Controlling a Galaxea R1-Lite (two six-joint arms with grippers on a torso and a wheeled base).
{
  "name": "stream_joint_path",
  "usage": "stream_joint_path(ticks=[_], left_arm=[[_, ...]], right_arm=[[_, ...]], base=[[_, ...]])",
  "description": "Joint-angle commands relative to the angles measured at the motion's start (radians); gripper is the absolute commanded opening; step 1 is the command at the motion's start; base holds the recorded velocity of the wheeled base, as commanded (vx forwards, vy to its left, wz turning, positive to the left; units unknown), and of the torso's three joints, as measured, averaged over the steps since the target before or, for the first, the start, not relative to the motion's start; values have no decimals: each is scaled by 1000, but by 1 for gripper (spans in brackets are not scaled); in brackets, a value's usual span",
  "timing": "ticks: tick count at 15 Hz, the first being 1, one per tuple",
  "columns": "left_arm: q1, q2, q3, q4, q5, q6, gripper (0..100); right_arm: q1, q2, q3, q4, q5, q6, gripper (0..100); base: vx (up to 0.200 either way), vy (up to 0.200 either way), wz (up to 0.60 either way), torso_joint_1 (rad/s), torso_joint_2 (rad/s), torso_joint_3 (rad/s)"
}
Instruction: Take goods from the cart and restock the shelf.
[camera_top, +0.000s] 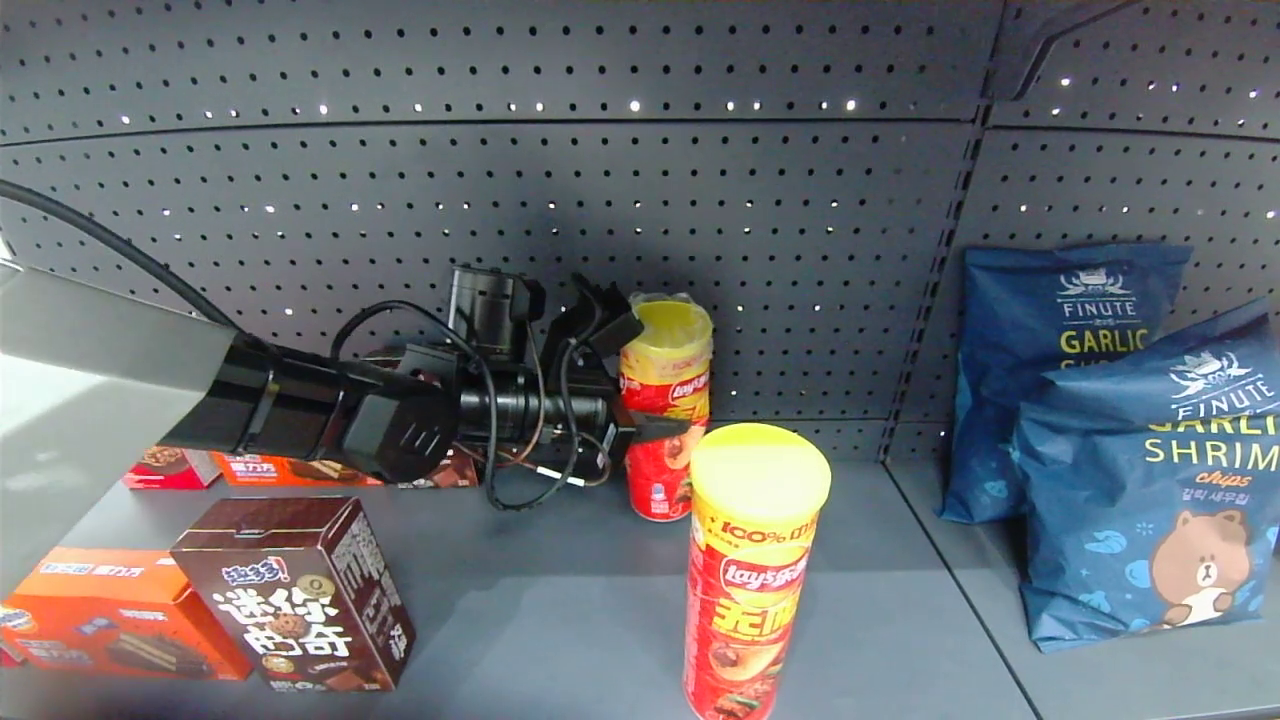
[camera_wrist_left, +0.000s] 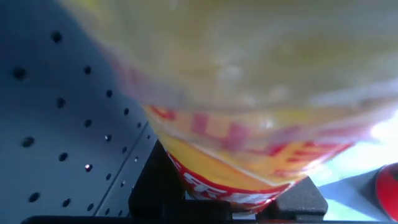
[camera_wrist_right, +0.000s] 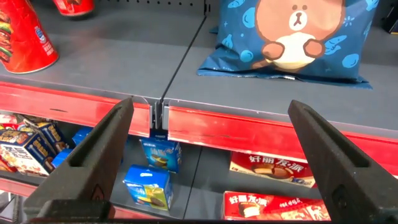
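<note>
1. Grey perforated back panel (camera_top: 700, 250) closes off the rear of the flat grey metal shelf (camera_top: 560, 580) that I am looking down on.
2. My left hand (camera_top: 650, 378) is at the back of the shelf, close to the panel. It is clamped on a red cardboard chip can with a yellow plastic lid (camera_top: 672, 390), one finger behind its upper part and the other across its front.
3. From the left wrist, that can (camera_wrist_left: 249, 124) sits right up against the camera, with a black finger (camera_wrist_left: 298, 202) beside it.
4. The held can is upright with its base down at the shelf; I cannot tell whether it rests there.
5. A second red chip can with a yellow lid (camera_top: 755, 570) stands upright nearer the front edge, apart from the held one.
6. Two dark blue foil snack bags lean in the right section, the front bag (camera_top: 1140, 480) overlapping the rear bag (camera_top: 1040, 340).
7. On the left near the front stands a brown cardboard biscuit box (camera_top: 300, 590), with a flat orange box (camera_top: 110, 610) just beside it.
8. My right hand (camera_wrist_right: 211, 106) hangs in front of the red shelf edge strip (camera_wrist_right: 249, 127), its two fingers spread wide with nothing between them.
9. Below the strip, small blue cartons (camera_wrist_right: 149, 186) and flat red boxes (camera_wrist_right: 273, 168) lie on a lower shelf.
</note>
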Motion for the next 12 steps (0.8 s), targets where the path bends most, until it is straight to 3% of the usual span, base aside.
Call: stream_joint_path(ticks=[1, 6, 7, 12], left_arm=[[1, 15, -2, -4, 0, 0, 0], [2, 31, 3, -4, 1, 23, 0], [1, 31, 4, -4, 1, 24, 100], [4, 19, 40, -11, 11, 24, 100]], right_arm=[[0, 4, 0, 0, 0, 0, 100], [0, 4, 0, 0, 0, 0, 100], [0, 4, 0, 0, 0, 0, 100], [0, 4, 0, 0, 0, 0, 100]], base=[[0, 0, 0, 0, 0, 0], [0, 0, 0, 0, 0, 0], [0, 0, 0, 0, 0, 0], [0, 0, 0, 0, 0, 0]])
